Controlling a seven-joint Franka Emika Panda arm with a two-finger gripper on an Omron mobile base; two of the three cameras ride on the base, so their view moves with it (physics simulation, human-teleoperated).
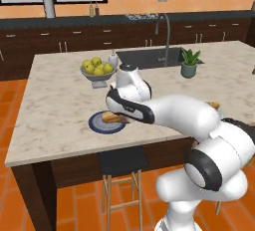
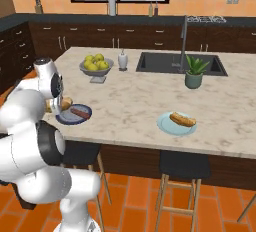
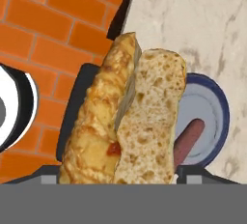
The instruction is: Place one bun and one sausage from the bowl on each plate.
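You have the tool [image 3: 118,182] clamped on a bun [image 3: 128,117], jaws set wide around it. In the hand view the bun rises from the bottom centre toward the top, split open, golden crust to the left and pale crumb to the right. Behind it, at right of frame, the dark-rimmed plate [image 3: 218,103] lies on the table [image 3: 202,20] with a sausage [image 3: 187,141] on it. In the right base view that plate sits at left of centre near the table's front edge, sausage on it, with the held bun at its left edge by the arm. The pale blue plate [image 2: 167,125], right of centre, carries another bun [image 2: 182,120]. A grey fruit bowl [image 2: 95,68] stands at upper left.
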